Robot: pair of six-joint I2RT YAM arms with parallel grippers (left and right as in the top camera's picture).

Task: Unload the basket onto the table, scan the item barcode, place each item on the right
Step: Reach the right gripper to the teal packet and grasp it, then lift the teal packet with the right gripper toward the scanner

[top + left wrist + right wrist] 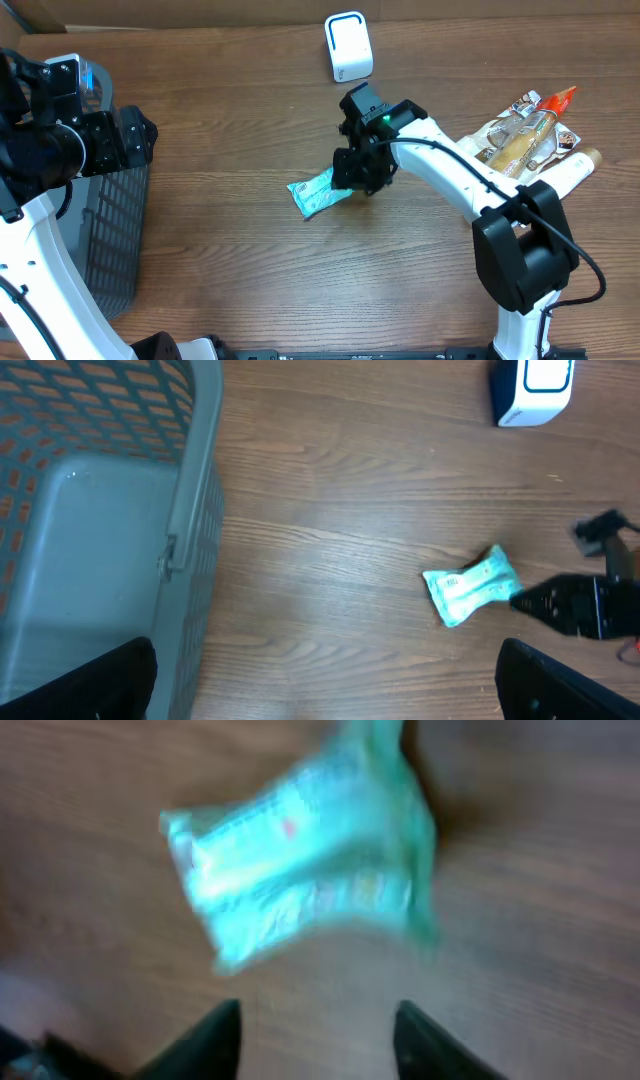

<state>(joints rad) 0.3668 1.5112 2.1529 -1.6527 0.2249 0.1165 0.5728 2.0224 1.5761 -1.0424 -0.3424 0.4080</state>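
The item, a small teal packet [318,192], lies flat on the wooden table; it also shows in the left wrist view [470,586] and, blurred, in the right wrist view [300,870]. My right gripper [358,172] hovers just at the packet's right end, open, with bare table between its fingertips [222,1020] and the packet lying free ahead of them. The white scanner [348,46] stands at the table's far edge, also in the left wrist view [532,388]. My left gripper [325,680] is wide open over the table beside the basket, holding nothing.
A grey mesh basket [110,235] stands at the left edge, its rim [195,510] close to my left gripper. A pile of packaged goods [525,140] lies at the right, next to the right arm's forearm.
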